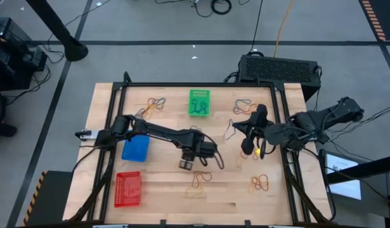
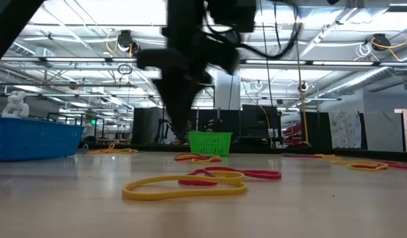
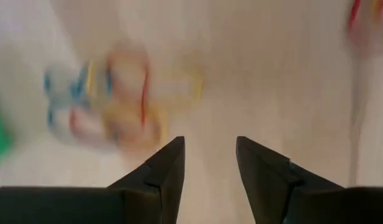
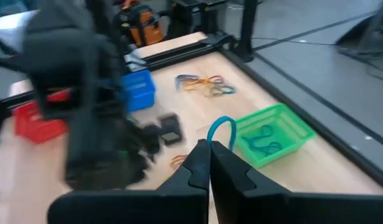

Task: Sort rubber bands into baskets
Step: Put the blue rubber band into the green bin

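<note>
Now we see the left gripper (image 3: 210,163) with jaws parted and empty above the wooden counter (image 1: 163,190); the right gripper's (image 4: 209,163) jaws pinch a thin blue rubber band (image 4: 221,129).

Your high view looks straight down on the whole counter (image 1: 245,190). Your low view sits at counter height, facing twelve o'clock toward the green basket (image 2: 210,143). Each wrist view looks out past its own jaws, only the left one close to the counter. High, low and right wrist views share that green basket.

Lab/workshop: concrete floor (image 1: 150,25) w/ loose cables (image 1: 215,6), ceiling trusses (image 2: 71,63).
</note>
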`<state>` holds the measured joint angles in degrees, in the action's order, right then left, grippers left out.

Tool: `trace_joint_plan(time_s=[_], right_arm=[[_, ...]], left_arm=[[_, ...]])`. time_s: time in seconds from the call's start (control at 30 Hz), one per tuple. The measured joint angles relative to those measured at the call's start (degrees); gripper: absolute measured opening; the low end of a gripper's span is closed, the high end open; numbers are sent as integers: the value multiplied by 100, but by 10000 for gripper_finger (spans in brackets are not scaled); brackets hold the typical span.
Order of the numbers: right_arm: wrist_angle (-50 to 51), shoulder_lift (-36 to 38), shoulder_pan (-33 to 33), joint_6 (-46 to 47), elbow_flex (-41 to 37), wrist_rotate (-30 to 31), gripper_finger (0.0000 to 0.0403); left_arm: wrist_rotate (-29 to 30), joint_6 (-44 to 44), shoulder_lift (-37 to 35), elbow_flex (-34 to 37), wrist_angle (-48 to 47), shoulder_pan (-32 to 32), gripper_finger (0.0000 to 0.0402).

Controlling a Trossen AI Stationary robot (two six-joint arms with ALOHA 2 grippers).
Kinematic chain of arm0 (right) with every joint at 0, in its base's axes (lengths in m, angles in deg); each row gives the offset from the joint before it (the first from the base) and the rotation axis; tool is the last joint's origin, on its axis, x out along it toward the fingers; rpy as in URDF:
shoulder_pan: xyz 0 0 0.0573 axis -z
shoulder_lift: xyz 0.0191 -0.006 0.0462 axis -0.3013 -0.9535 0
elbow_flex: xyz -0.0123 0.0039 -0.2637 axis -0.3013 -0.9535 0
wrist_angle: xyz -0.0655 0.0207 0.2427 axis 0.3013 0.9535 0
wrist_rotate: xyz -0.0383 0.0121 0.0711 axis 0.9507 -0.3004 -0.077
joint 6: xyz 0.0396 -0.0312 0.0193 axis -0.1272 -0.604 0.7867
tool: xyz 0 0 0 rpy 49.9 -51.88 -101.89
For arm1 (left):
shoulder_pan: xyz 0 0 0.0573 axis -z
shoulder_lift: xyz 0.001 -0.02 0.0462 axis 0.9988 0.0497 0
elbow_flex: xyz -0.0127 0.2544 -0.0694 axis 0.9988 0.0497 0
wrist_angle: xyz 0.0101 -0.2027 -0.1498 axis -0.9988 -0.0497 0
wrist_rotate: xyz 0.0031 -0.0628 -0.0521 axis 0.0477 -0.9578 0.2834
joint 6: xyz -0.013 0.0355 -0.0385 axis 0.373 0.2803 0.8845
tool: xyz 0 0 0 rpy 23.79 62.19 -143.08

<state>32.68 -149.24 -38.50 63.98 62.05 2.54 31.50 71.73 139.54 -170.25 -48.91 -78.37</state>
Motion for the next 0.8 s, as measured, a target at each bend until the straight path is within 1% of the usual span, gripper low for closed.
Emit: trace_joint_plan(time_s=[0.07,0.17,0.3,0.4,0.5,0.6,0.7,0.8], right_arm=[[2,-23,143,-25,0,80,0],[6,-108,401,-30,0,128,0],[6,-309,745,-149,0,109,0],[-138,-520,1020,-374,0,-144,0],[-443,-785,1324,-586,0,-299,0],[-899,-1102,1672,-960,0,-632,0],[-1537,-1433,2114,-1455,0,-1026,0],[-2137,-1757,2667,-1811,0,-1424,0]], left_arm=[[330,186,-171,67,-425,105,152],[860,256,-609,499,-547,294,152],[1092,290,-1707,1603,-292,414,152],[1105,478,-2795,2697,285,410,152],[1110,629,-4022,3832,1238,410,152],[1191,555,-5217,4856,2373,410,152],[1246,408,-6343,5650,3662,410,152],[1260,112,-7250,6355,4981,410,152]])
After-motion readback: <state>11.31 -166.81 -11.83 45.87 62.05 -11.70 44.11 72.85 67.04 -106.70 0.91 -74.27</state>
